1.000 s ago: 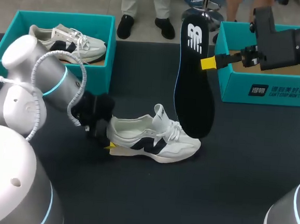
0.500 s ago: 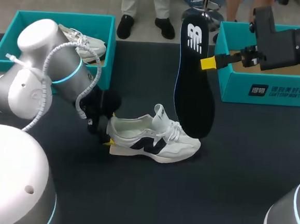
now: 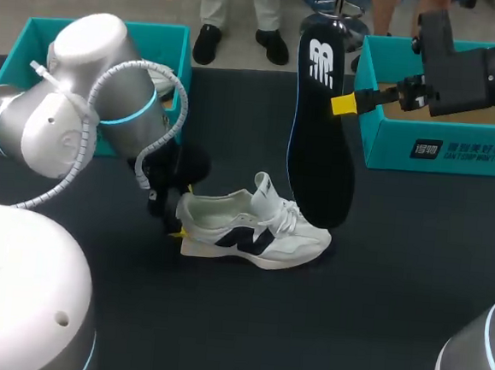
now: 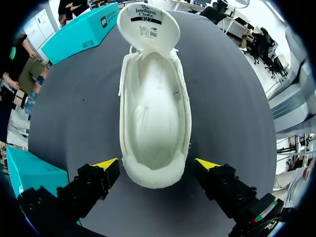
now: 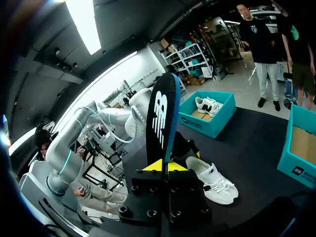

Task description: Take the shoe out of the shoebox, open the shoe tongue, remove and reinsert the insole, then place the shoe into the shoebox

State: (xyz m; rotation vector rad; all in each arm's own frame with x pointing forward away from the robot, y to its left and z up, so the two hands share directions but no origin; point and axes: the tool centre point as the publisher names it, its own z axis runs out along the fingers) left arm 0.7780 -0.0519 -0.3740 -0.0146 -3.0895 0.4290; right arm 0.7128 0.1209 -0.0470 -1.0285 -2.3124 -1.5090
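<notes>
A white shoe (image 3: pixel 257 230) with a navy logo lies on its sole mid-table, toe to the right, its tongue pulled up. My left gripper (image 3: pixel 178 222) is at its heel. In the left wrist view the gripper (image 4: pixel 157 163) is open, its yellow tips either side of the heel of the shoe (image 4: pixel 155 113), whose inside is bare. My right gripper (image 3: pixel 344 103) is shut on the edge of the black insole (image 3: pixel 321 122), which hangs upright above the shoe's toe. From the right wrist, the insole (image 5: pixel 160 118) stands out of the gripper (image 5: pixel 162 167), with the shoe (image 5: pixel 215 180) beyond.
A teal shoebox (image 3: pixel 174 76) at the back left holds another white shoe (image 3: pixel 158 71), partly hidden by my left arm. A second teal shoebox (image 3: pixel 439 149) stands open at the back right, behind my right gripper. Dark table surface lies in front of the shoe.
My left arm's elbow has swung up and to the right, covering more of the left box, while its gripper stays at the heel. The right arm and insole have not moved.
</notes>
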